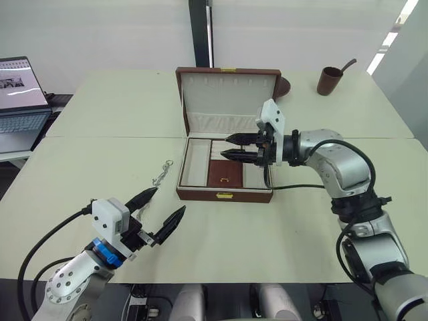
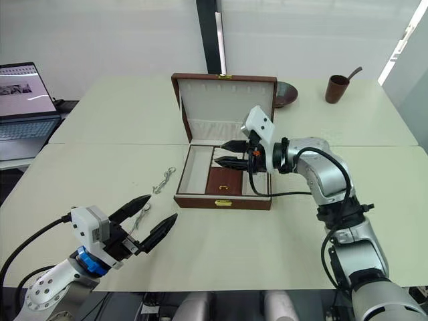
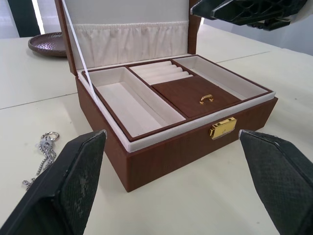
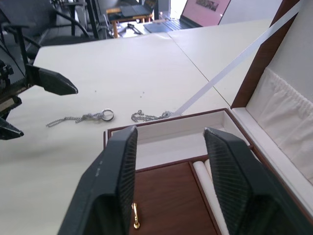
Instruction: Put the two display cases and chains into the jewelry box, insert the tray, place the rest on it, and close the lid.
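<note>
The jewelry box (image 1: pixel 224 194) stands open mid-table, its lid (image 1: pixel 227 100) upright behind it. The tray (image 1: pixel 224 174) sits inside the box, and its cream side compartments (image 3: pixel 132 105) are empty. One silver chain (image 1: pixel 162 172) lies on the table left of the box. A second chain (image 2: pixel 142 215) lies nearer my left gripper. My left gripper (image 1: pixel 169 199) hovers open low over the table, left of the box's front. Open as well, my right gripper (image 1: pixel 224 146) hangs just above the tray's right half with nothing between its fingers. The two display cases are out of view.
A laptop (image 1: pixel 20 93) sits at the far left on a side table. A brown cup (image 1: pixel 329 80) and a dark dish (image 2: pixel 287 93) stand behind the box. A white ribbon (image 4: pixel 234 63) links lid and box. A table seam (image 1: pixel 100 137) runs crosswise.
</note>
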